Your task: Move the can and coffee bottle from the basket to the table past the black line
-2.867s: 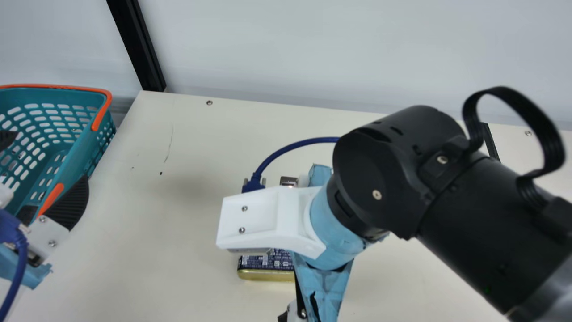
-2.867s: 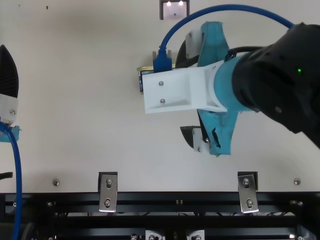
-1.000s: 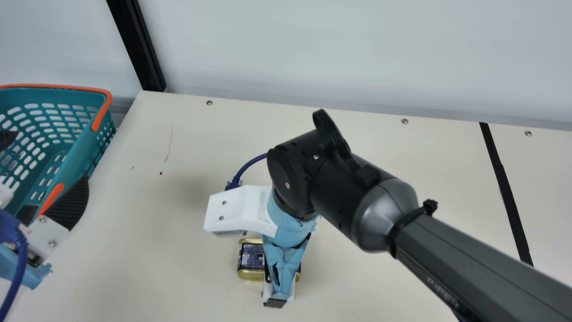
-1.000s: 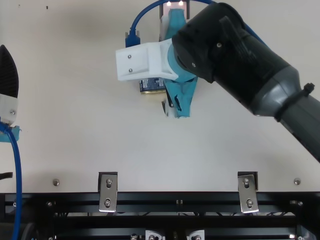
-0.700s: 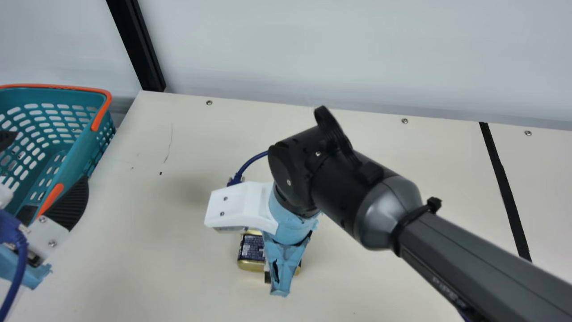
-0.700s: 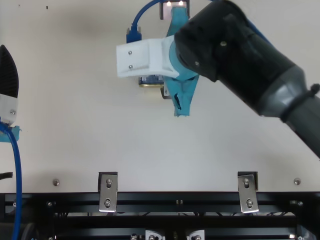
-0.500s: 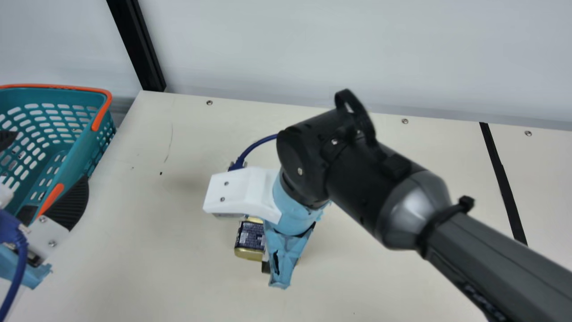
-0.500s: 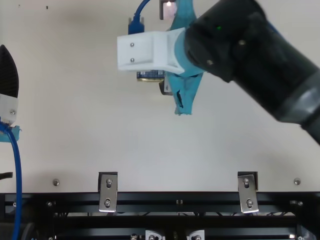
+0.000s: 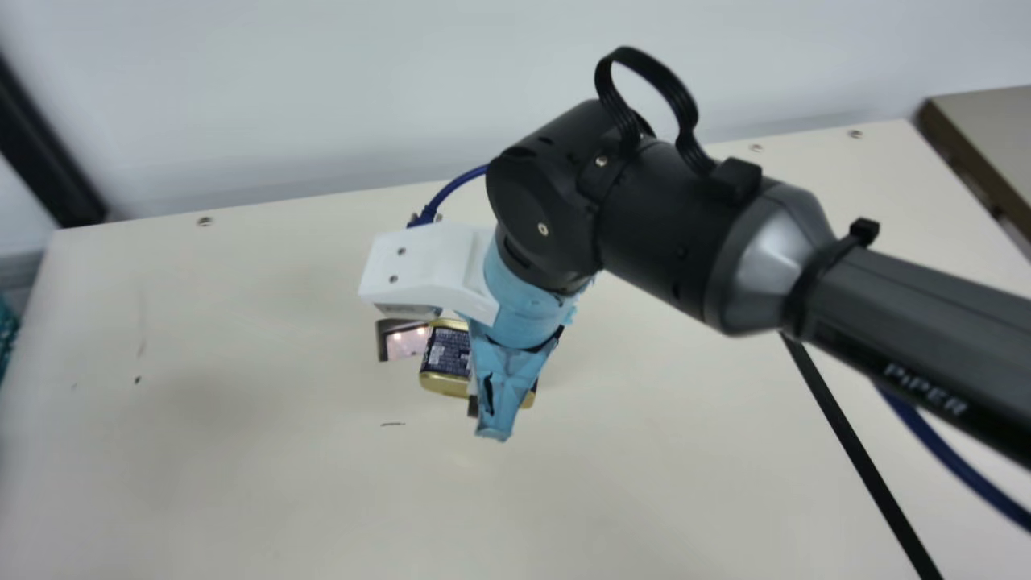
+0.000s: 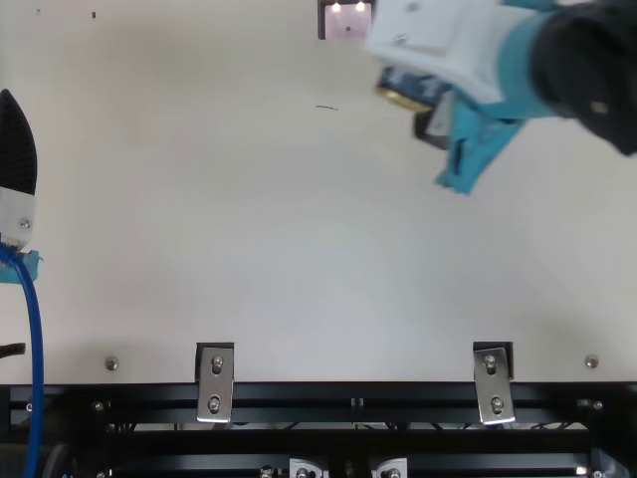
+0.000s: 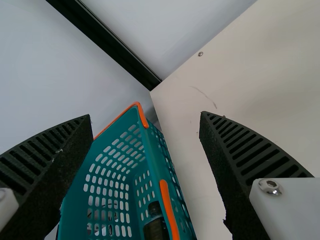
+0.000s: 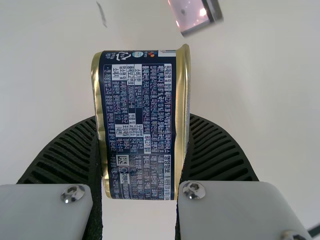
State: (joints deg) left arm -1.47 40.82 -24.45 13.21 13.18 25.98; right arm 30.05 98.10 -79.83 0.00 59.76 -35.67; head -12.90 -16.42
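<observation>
Teal and perforated, the basket (image 11: 150, 155) fills out in the left wrist view, with the dark coffee bottle (image 11: 156, 227) inside it; the main view gives just a sliver of teal at its left edge, but also the black line (image 9: 846, 451) slanting across the table (image 9: 628, 491). The top view has the left gripper (image 10: 17, 144) at its left edge, and its wrist view shows the jaws spread wide.

Against the earlier frames, the main view has turned. In the top view, the right gripper (image 9: 509, 374) and the can (image 12: 140, 125) have travelled to the right, past the small pink-lit plate (image 10: 346, 22).

The can is navy with gold rims and packed with pale print, pinched between the right gripper's jaws above the table, on the basket's side of the line.
</observation>
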